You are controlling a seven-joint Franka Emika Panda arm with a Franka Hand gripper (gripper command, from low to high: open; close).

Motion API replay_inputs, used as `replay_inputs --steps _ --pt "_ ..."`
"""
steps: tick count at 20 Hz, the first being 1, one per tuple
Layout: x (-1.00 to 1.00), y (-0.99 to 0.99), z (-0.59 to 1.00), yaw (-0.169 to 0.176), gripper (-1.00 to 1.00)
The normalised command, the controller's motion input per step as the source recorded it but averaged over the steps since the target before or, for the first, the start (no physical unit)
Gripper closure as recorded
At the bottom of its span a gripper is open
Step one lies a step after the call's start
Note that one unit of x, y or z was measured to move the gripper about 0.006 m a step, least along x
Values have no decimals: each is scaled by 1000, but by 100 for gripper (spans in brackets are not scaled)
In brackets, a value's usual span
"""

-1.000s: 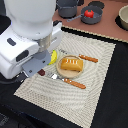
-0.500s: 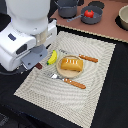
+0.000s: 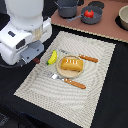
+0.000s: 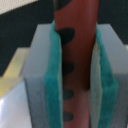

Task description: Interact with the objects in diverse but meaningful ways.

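arm (image 3: 22, 32) now a little farther toward the exterior view's left, banana (image 3: 52, 57) more exposed

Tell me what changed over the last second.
The gripper, fingers shut on the sausage, appears to have moved down slightly, toward the exterior view's left. Nothing was let go. The banana, bread loaf on the plate, fork and knife stayed put.

Even, soft indoor light, faint shadows, exterior view low-resolution and slightly blurred, wrist view heavily out of focus around the fingers (image 4: 52, 85), no glare
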Motion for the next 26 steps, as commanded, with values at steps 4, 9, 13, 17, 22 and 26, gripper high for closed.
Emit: replay_inputs --steps 4,9,13,17,22,26 --pt "-436 544 -248 38 100" --pt "-431 518 -207 41 100" --pt "-235 402 -210 25 100" --pt "-122 284 -73 23 -100" --pt "-139 259 -45 16 -100" --pt "-1 275 469 -30 -100"
